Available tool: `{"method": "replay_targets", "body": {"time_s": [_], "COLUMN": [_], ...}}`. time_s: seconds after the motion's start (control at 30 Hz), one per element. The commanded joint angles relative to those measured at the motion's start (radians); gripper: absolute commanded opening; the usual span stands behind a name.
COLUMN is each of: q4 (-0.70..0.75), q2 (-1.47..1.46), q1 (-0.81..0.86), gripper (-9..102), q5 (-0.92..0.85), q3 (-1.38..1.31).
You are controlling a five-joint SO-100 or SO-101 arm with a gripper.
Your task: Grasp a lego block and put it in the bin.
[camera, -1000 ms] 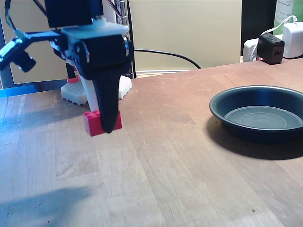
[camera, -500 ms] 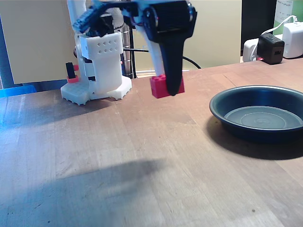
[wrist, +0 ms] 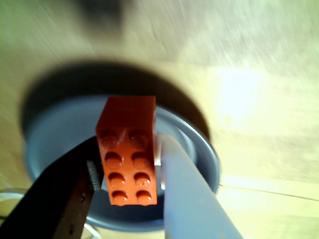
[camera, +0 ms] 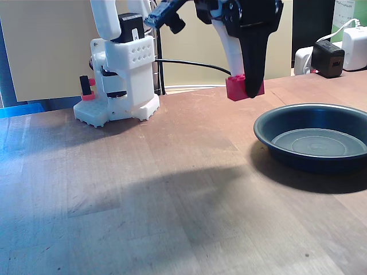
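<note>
The red lego block [camera: 236,88] hangs in the air, pinched in my gripper [camera: 248,90], which is shut on it. In the fixed view it is up and just left of the bin [camera: 314,137], a wide shallow dark round pan on the table's right side. Looking down through the wrist view, the lego block [wrist: 128,157] sits between a dark finger on the left and a pale finger on the right of my gripper [wrist: 130,174], studs facing the camera, with the bin [wrist: 55,124] blurred beneath it.
The arm's white base [camera: 121,80] stands at the back left of the wooden table [camera: 143,200]. A black charger cube [camera: 328,58] and white adapters with cables sit at the back right, behind the bin. A black cable [camera: 195,63] runs along the rear.
My gripper has carried the lego block to the right and somewhat higher, from low over the left of the table to near the bin's left edge. The bin has not moved.
</note>
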Motion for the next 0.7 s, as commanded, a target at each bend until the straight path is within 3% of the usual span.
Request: {"method": "replay_targets", "body": {"time_s": [0.0, 0.1, 0.3, 0.67], "q4": [-0.003, -0.032, -0.117, -0.11], "q2": [0.011, -0.037, -0.15, -0.445], "q1": [-0.028, -0.071, -0.206, -0.255], "gripper": [0, 0, 0, 0], "q5": [0.008, 0.031, 0.256, 0.367], "q3": [-0.006, -0.008, -0.118, -0.446]}}
